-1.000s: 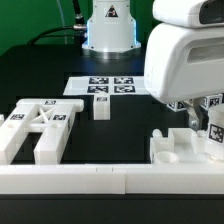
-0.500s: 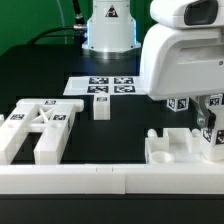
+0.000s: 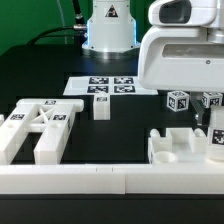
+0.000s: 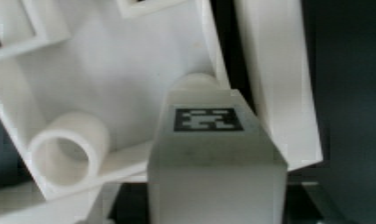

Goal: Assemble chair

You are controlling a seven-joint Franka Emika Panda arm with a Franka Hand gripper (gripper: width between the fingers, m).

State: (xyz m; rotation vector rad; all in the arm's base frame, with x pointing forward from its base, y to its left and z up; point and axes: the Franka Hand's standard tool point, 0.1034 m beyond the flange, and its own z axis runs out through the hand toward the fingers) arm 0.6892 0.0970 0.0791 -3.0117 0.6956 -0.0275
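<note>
Chair back frame (image 3: 40, 125) only in exterior view

You see white chair parts (image 3: 40, 128) with black-and-white square tags (image 4: 210, 117), a white tag-printed marker board (image 3: 78, 86) and a black table (image 3: 40, 75).

Chair parts (image 3: 38, 130) seem matt white plastic.

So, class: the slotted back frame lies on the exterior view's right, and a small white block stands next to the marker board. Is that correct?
Not quite. The exterior view shows the slotted back frame on its left, not its right. The small white block does stand next to the marker board.
</note>
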